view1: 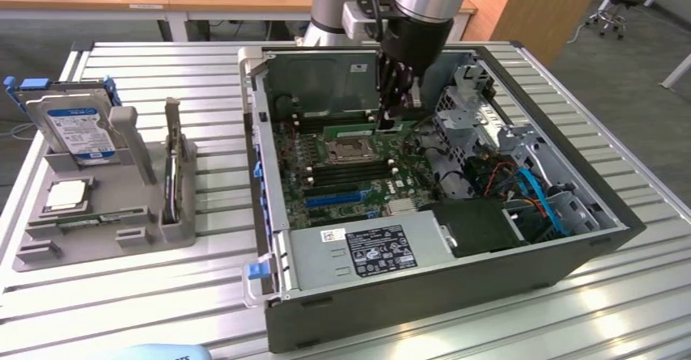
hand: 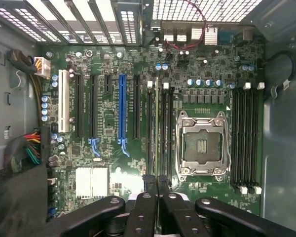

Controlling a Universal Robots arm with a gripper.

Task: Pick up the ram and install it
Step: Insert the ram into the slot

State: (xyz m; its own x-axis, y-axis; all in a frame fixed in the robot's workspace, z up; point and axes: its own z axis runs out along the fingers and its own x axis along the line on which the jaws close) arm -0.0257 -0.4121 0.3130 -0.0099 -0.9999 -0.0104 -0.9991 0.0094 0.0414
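Item: ram install, stick at the slot. Nearest, the table [view1: 129, 295], slatted metal, bearing everything listed. On it, at the exterior view's left, a grey tray [view1: 173, 230] holding a square chip [view1: 67, 194] and, at its far end, an upright blue-labelled drive [view1: 76, 125]; both well apart from the work. At the exterior view's right, the case [view1: 432, 295], side off and open upward, with the supply [view1: 367, 251] at its near end. Beyond that, the board [view1: 290, 162], with the empty socket [view1: 348, 151] at mid-board. Just this side of the socket, the ram [view1: 348, 117]: a thin green stick on edge, lying along the bank of black slots. Gripper [view1: 386, 119]: reaches straight down into the case, fingers together and clamped on one end of the ram; in the wrist view the stick runs out edge-on from the fingertips, in line with a slot beside the socket. Whether its lower edge has met the slot cannot be told. Step in hand, as judged: pick-up done, ram being placed at the slot. Seating, as judged, calls for the edge square over the slot, latches open at both ends, and a straight even press, since a tilt would bind one end. Farthest, the rear wall [view1: 313, 77] of the case
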